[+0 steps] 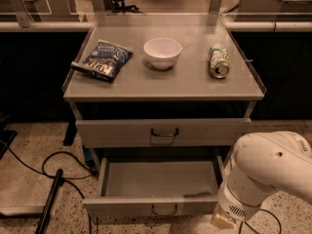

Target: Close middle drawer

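Speckled floor lies under the desk (pixel 190 84). Its middle drawer (pixel 158 182) is open; the gripper (pixel 224 221) hangs lower right, I cannot tell its opening. Probably approach; next push the front inward.

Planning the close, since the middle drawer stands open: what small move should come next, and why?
Probably slide the gripper left across the front of the middle drawer, ready to push: the drawer is pulled out and the gripper sits low by its right front corner.
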Robot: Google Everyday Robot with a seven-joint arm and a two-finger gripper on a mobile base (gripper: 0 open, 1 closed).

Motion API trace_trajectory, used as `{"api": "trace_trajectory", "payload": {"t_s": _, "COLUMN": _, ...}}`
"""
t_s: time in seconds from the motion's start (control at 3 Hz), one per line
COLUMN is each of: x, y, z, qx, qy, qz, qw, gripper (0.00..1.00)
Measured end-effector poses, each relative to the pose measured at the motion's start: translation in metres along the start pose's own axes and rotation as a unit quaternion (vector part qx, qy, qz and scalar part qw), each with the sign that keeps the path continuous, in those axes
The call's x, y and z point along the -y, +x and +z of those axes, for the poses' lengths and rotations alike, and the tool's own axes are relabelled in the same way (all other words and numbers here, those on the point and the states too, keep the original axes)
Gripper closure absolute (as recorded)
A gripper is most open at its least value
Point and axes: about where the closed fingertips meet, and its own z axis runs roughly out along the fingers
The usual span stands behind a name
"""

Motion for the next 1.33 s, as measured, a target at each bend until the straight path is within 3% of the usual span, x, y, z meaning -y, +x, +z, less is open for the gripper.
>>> {"api": "trace_trajectory", "payload": {"t_s": 0.33, "x": 0.004, "y": -0.003, "z": 0.014, "qx": 0.008, "qy": -0.007, "qz": 0.002, "qw": 0.9999, "gripper": 1.0}}
{"api": "trace_trajectory", "payload": {"t_s": 0.67, "x": 0.017, "y": -0.02, "z": 0.048, "qx": 0.019, "qy": -0.012, "qz": 0.014, "qw": 0.9997, "gripper": 1.0}}
{"api": "trace_trajectory", "payload": {"t_s": 1.0, "x": 0.063, "y": -0.053, "z": 0.103, "qx": 0.028, "qy": 0.002, "qz": 0.044, "qw": 0.9986, "gripper": 1.0}}
{"api": "trace_trajectory", "payload": {"t_s": 1.33, "x": 0.064, "y": -0.055, "z": 0.106, "qx": 0.028, "qy": 0.002, "qz": 0.045, "qw": 0.9986, "gripper": 1.0}}
